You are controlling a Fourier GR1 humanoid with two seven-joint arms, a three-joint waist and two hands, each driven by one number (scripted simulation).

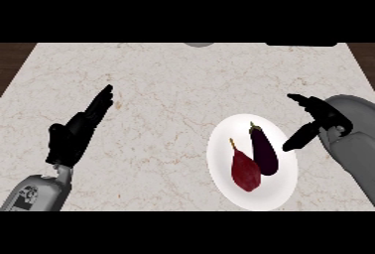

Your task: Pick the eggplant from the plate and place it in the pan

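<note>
Eggplant (264,150) lies on the white plate (227,188) at the lower right of the pale marbled counter (176,84), a dark purple, glossy body with its green stem end pointing away from the robot and its rounded end toward the near edge. Just beside it on the plate, at its left and touching or nearly touching it along the lower half, lies a red, tapering vegetable (245,171) with a thin stalk at its far end — what kind it is cannot be told. The right hand (316,119) hangs just past the plate's right rim, its grey forearm coming in from the right edge; its fingers are spread and relaxed, one reaching away from the robot and another angling down toward the plate's rim, holding nothing and clear of the eggplant. The left hand (77,131) shows at the view's left, well apart from the plate, its fingers straight and close together, pointing up and away over the bare counter — it holds nothing. At the counter's far edge a grey curved shape (198,44) and a dark object (300,43) are only partly in view, too cut off to identify.
</note>
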